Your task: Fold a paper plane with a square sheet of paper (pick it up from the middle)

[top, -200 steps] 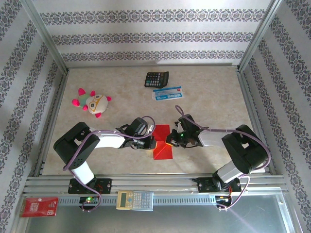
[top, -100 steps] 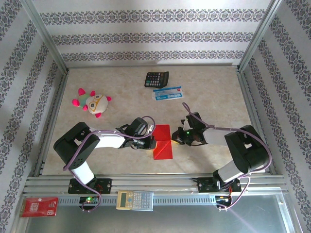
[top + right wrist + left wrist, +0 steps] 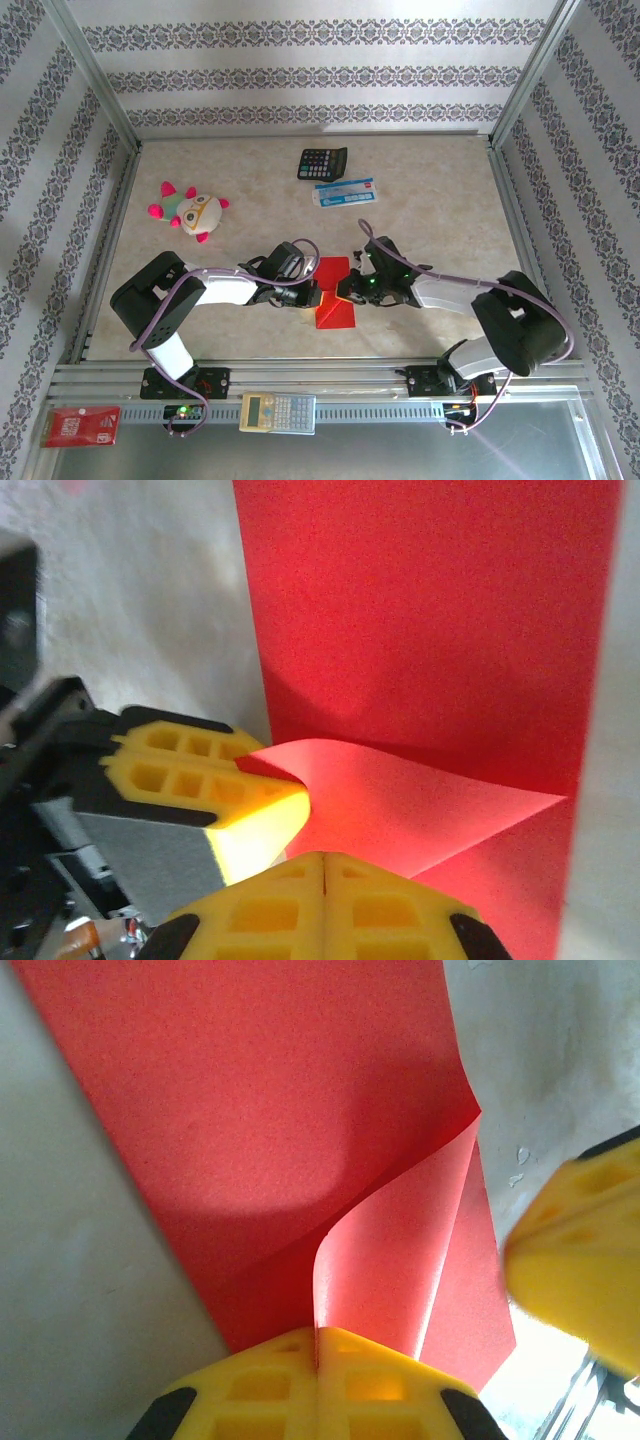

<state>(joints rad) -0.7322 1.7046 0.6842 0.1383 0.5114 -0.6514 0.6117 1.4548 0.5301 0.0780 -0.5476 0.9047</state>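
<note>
your left tool [image 3: 317, 1335] is fully closed, pinching a lifted, curling flap of the square sheet of paper [image 3: 260, 1110] between its yellow pads. your right tool [image 3: 325, 858] is closed tight too, tips meeting with nothing visibly between them, just beside that raised flap. you have the rest of the red sheet lying on the counter [image 3: 440, 200] between both tools, well apart from the black calculator [image 3: 322, 162].

Thin red square sheet of paper [image 3: 336, 268] lies mid-table, left gripper [image 3: 313, 297] touching its nine o'clock edge, right gripper [image 3: 345, 291] at three; black plastic calculator [image 3: 322, 162] well off at twelve, round plush toy [image 3: 192, 210] at ten.
</note>
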